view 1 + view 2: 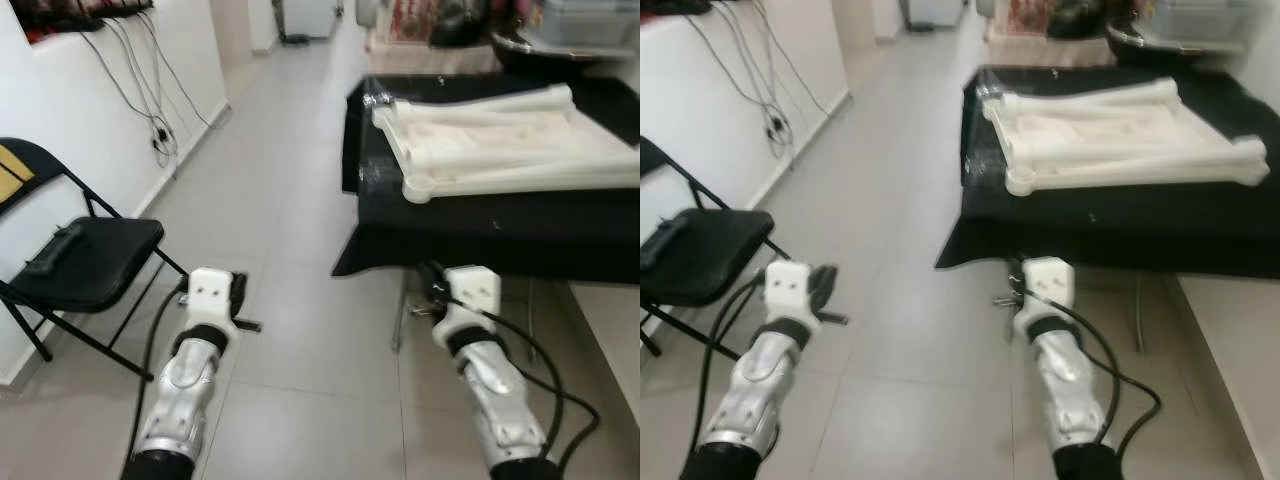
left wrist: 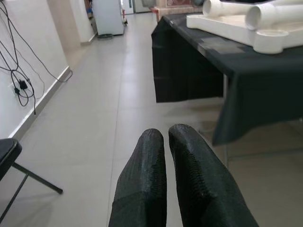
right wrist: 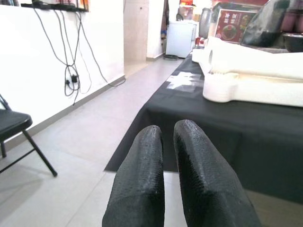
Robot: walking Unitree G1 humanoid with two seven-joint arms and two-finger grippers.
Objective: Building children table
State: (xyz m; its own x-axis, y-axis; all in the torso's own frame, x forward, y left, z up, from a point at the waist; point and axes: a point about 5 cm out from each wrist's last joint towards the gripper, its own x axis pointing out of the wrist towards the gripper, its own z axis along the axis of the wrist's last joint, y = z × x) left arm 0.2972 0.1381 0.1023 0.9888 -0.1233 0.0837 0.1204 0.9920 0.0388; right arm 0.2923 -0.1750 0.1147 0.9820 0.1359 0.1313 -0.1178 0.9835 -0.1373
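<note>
ahead, white table frame (image 1: 500, 150) lies beyond right claw (image 3: 168, 130).

Both silver arms of the robot reach forward and a little down, side by side and well apart from each other. The left silver arm (image 1: 185, 395) ends in a white box-shaped wrist block (image 1: 212, 292), and a black cable runs along its outer side. Its left gripper with two long black fingers (image 2: 165, 137) has the textured fingers (image 2: 144, 179) pressed together, with only a thin line between them, and it holds nothing. The right silver arm (image 1: 497, 395) has the same white wrist block (image 1: 470, 290), with black cables looping beside it. The right gripper with two long black fingers (image 3: 168, 130) is also closed and holds nothing.
</note>
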